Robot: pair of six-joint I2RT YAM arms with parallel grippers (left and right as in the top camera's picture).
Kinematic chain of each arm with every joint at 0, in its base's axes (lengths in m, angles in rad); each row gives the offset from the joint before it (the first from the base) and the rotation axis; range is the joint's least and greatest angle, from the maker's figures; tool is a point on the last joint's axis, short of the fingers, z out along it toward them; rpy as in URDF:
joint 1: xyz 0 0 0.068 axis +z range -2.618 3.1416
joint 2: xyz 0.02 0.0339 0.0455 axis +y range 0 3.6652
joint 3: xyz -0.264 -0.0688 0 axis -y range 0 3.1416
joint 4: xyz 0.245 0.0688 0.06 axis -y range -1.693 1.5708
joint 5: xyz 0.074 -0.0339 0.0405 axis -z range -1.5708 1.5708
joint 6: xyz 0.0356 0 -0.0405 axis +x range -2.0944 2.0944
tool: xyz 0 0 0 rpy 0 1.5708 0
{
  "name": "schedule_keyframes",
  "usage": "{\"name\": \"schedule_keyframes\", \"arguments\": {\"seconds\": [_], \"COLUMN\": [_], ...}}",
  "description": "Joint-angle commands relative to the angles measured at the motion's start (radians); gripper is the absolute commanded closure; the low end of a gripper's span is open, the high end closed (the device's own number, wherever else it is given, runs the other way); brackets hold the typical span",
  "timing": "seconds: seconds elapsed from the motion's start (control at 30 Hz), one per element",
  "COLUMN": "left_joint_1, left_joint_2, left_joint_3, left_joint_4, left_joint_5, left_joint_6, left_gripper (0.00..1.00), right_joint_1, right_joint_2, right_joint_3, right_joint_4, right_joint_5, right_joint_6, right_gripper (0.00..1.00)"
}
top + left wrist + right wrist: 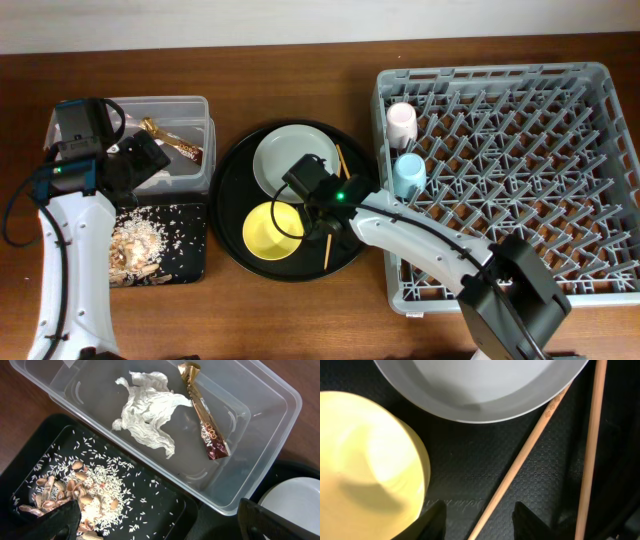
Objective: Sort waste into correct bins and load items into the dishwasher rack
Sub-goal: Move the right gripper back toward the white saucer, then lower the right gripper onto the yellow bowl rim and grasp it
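The crumpled white tissue [147, 415] and the gold-brown wrapper [202, 410] lie in the clear box [195, 110]. Food scraps [75, 495] lie in the shallow black tray [190, 250]. My left gripper [165, 525] is open and empty above the border of box and tray. My right gripper [482, 522] is open, low over the round black tray, its fingers on either side of one chopstick [520, 455] without touching it. The second chopstick [590, 450] lies to the right. The yellow bowl [268, 230] and the plate [290, 160] sit on that tray. The pink cup [401, 122] and the blue cup [409, 175] stand in the rack [520, 180].
The large round black tray [235, 200] lies between the bins and the rack. The rack's near left wall is close to my right arm. Brown tabletop runs along the front and back edges.
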Motion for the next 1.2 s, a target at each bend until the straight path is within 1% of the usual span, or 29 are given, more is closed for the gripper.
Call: {"name": "schedule_keyframes", "arguments": {"seconds": [0.0,0.03,0.1,0.13,0.17,0.23,0.3,0.4,0.47,0.5,0.53,0.57,0.67,0.77,0.97,1.07,1.17], "left_joint_1": [0.002,0.002,0.002,0.002,0.002,0.002,0.002,0.002,0.002,0.002,0.002,0.002,0.002,0.002,0.002,0.002,0.002], "left_joint_2": [-0.015,-0.015,-0.015,-0.015,-0.015,-0.015,-0.015,-0.015,-0.015,-0.015,-0.015,-0.015,-0.015,-0.015,-0.015,-0.015,-0.015], "left_joint_3": [0.015,0.015,0.015,0.015,0.015,0.015,0.015,0.015,0.015,0.015,0.015,0.015,0.015,0.015,0.015,0.015,0.015], "left_joint_4": [-0.001,-0.001,-0.001,-0.001,-0.001,-0.001,-0.001,-0.001,-0.001,-0.001,-0.001,-0.001,-0.001,-0.001,-0.001,-0.001,-0.001], "left_joint_5": [0.003,0.003,0.003,0.003,0.003,0.003,0.003,0.003,0.003,0.003,0.003,0.003,0.003,0.003,0.003,0.003,0.003], "left_joint_6": [0.013,0.013,0.013,0.013,0.013,0.013,0.013,0.013,0.013,0.013,0.013,0.013,0.013,0.013,0.013,0.013,0.013], "left_gripper": [0.01,0.01,0.01,0.01,0.01,0.01,0.01,0.01,0.01,0.01,0.01,0.01,0.01,0.01,0.01,0.01,0.01], "right_joint_1": [0.002,0.002,0.002,0.009,0.027,0.072,0.117,0.213,0.241,0.267,0.278,0.283,0.281,0.281,0.282,0.281,0.282], "right_joint_2": [-0.084,-0.098,-0.097,-0.094,-0.093,-0.093,-0.092,-0.062,-0.047,-0.024,-0.006,0.016,0.094,0.125,0.125,0.090,0.037], "right_joint_3": [0.043,0.043,0.043,0.041,0.041,0.041,0.041,0.041,0.041,0.041,0.041,0.041,0.041,0.041,0.042,0.045,0.045], "right_joint_4": [0.000,0.000,0.000,0.002,0.004,0.024,0.053,0.126,0.155,0.190,0.213,0.235,0.282,0.281,0.281,0.280,0.280], "right_joint_5": [-0.152,-0.270,-0.414,-0.455,-0.457,-0.456,-0.421,-0.299,-0.261,-0.201,-0.179,-0.179,-0.166,-0.080,-0.052,-0.056,-0.161], "right_joint_6": [-0.066,-0.117,-0.174,-0.187,-0.206,-0.257,-0.259,-0.259,-0.259,-0.261,-0.282,-0.306,-0.311,-0.311,-0.311,-0.311,-0.311], "right_gripper": [0.58,0.59,0.60,0.62,0.62,0.63,0.63,0.64,0.64,0.65,0.68,0.68,0.68,0.68,0.68,0.68,0.68]}}
